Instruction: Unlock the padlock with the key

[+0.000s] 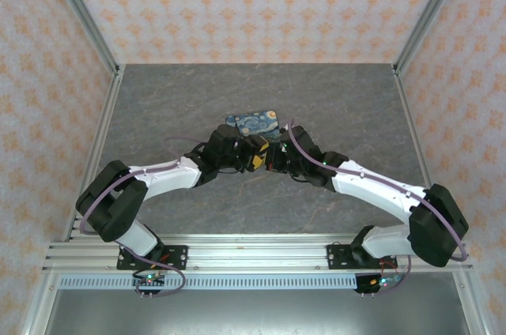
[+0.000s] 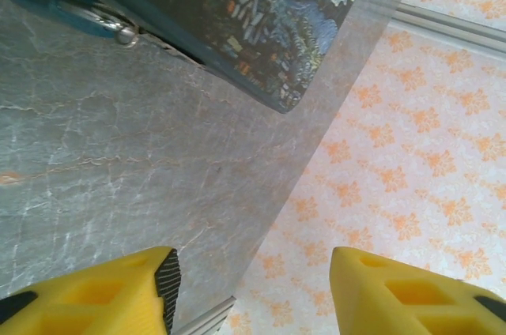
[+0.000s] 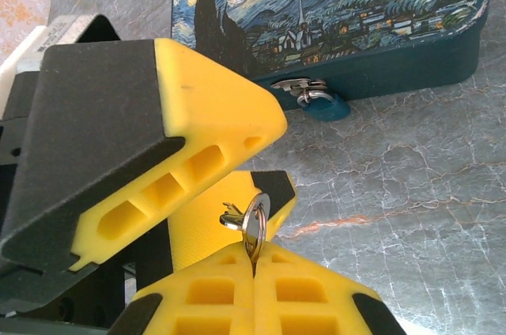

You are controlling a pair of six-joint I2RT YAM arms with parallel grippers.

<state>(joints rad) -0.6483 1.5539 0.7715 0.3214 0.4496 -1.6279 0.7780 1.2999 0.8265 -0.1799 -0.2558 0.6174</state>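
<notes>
Box: painted box [image 3: 332, 3] lies shut on the grey table [image 3: 411, 208], contents hidden.
Padlock: the padlock [image 3: 326, 106], small and dark blue with a silver shackle, hangs at the box's front.
Key: the key [image 3: 253, 220], pale and silvery, is pinched in the right gripper [image 3: 254, 260], near the padlock.
Left gripper: the left gripper [image 2: 253, 280] has its fingers apart, nothing between them.

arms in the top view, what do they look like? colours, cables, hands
The left arm and right arm have white links between bulky black joints, each with a thin purplish cable looping along it. The left hand and right hand carry blocky yellow fingers with hollow slots and black pads on the inner faces.
</notes>
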